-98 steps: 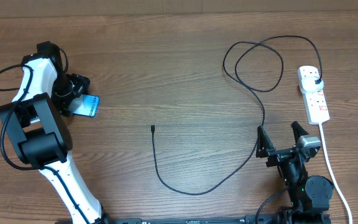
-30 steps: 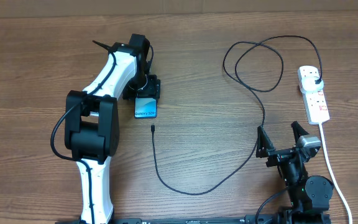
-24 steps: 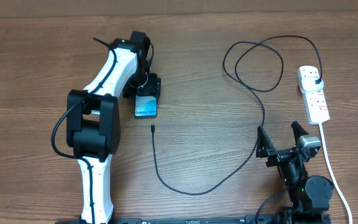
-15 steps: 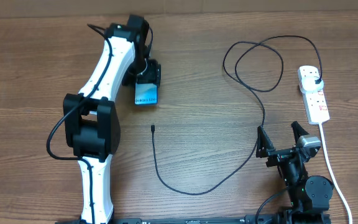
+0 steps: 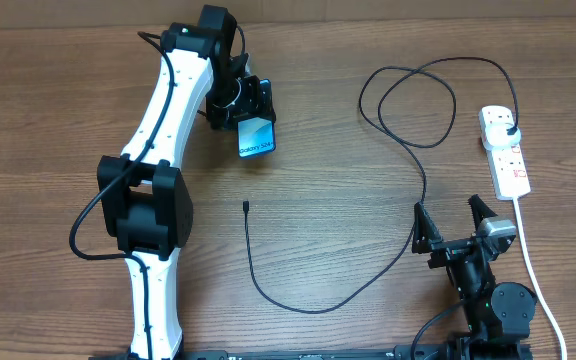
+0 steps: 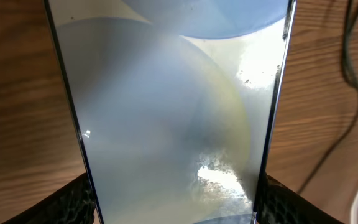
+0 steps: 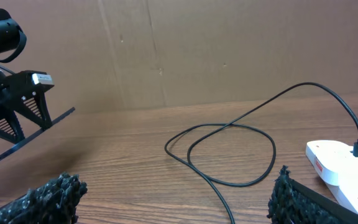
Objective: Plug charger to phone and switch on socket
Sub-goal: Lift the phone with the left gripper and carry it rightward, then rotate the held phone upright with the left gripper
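My left gripper (image 5: pixel 251 108) is shut on the phone (image 5: pixel 256 137), holding it above the table at the upper middle; its lit blue screen fills the left wrist view (image 6: pixel 173 112) between both pads. In the right wrist view the phone (image 7: pixel 30 135) hangs edge-on above the wood. The charger's thin black cable (image 5: pixel 408 150) loops across the table, its connector tip (image 5: pixel 245 207) lying below the phone, its black plug (image 5: pixel 510 131) in the socket (image 5: pixel 505 152), a white power strip at the right. My right gripper (image 5: pixel 453 222) is open and empty, near the front right.
The strip's white cord (image 5: pixel 533 265) runs down past the right arm's base. A cardboard wall (image 7: pixel 197 50) stands behind the table. The cable loop (image 7: pixel 229 152) lies ahead of the right gripper, the strip (image 7: pixel 347 165) to its right.
My left arm carried the phone from the far left to the middle, then lifted it up and away to the upper right. The cable and right arm stayed still.
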`<state>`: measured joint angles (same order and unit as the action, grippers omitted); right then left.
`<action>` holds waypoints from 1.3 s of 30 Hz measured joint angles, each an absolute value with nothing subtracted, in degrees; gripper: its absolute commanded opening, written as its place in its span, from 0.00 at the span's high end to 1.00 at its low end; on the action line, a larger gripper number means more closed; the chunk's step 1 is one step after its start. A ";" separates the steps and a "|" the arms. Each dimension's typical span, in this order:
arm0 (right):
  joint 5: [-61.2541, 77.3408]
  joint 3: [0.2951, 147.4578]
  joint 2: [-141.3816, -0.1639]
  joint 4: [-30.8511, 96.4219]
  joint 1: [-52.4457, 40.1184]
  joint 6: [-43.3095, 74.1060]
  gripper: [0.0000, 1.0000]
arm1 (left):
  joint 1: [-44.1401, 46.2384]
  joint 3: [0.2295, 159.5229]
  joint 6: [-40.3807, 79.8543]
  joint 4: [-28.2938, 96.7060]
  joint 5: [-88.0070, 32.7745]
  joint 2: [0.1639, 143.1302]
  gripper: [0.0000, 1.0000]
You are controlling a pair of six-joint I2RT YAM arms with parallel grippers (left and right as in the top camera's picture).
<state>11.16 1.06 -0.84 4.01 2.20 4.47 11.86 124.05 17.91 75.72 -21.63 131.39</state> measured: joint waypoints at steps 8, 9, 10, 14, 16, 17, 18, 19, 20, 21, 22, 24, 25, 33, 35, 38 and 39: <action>11.14 1.06 -0.84 4.05 2.20 4.47 0.00 | 11.86 124.05 26.57 77.78 -26.87 131.39 0.35; 11.14 1.06 -0.84 4.01 2.20 4.47 0.00 | 11.84 124.05 27.46 78.02 -28.64 131.39 0.35; 11.14 1.06 -0.84 4.03 2.20 4.47 0.00 | 11.86 124.05 28.12 78.15 -30.02 131.39 0.35; 11.16 1.06 -0.84 4.01 2.20 4.47 0.00 | 11.86 124.07 29.08 79.26 -34.26 131.39 0.39; 11.14 1.06 -0.84 4.03 2.20 4.47 0.00 | 11.86 124.07 29.67 79.55 -35.88 131.39 0.40; 11.11 1.06 -0.84 4.05 2.20 4.47 0.00 | 11.86 124.07 29.85 79.68 -36.40 131.39 0.40; 11.14 1.06 -0.84 4.01 2.20 4.47 0.00 | 11.86 124.07 30.06 79.85 -36.80 131.39 0.41; 11.14 1.06 -0.84 4.03 2.20 4.45 0.00 | 11.86 124.07 30.33 80.38 -37.32 131.39 0.44; 11.16 1.06 -0.84 4.03 2.20 4.49 0.00 | 11.86 124.07 30.44 80.53 -37.43 131.39 0.49; 11.14 1.06 -0.84 4.01 2.20 4.49 0.00 | 11.86 124.07 30.79 80.82 -37.63 131.39 0.55; 11.14 1.06 -0.84 4.01 2.20 4.49 0.00 | 11.86 124.07 31.07 80.90 -37.76 131.39 0.56; 11.16 1.06 -0.84 4.03 2.20 4.47 0.00 | 11.86 124.09 31.42 80.97 -37.85 131.39 0.56; 11.14 1.06 -0.84 4.05 2.20 4.47 0.00 | 11.86 124.07 31.44 81.01 -37.95 131.39 0.55; 11.11 1.06 -0.84 4.03 2.20 4.45 0.00 | 11.86 124.09 31.53 81.80 -38.00 131.39 0.53; 11.16 1.06 -0.84 4.01 2.20 4.47 0.00 | 11.86 124.09 31.66 82.15 -38.02 131.39 0.54; 11.14 1.06 -0.84 4.03 2.20 4.49 0.00 | 11.86 124.09 32.12 82.87 -38.79 131.39 0.54; 11.14 1.06 -0.84 4.03 2.20 4.47 0.00 | 11.86 124.09 32.34 83.15 -39.42 131.39 0.54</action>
<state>11.14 1.06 -0.84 4.03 2.20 4.47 11.86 124.09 32.34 83.15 -39.42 131.39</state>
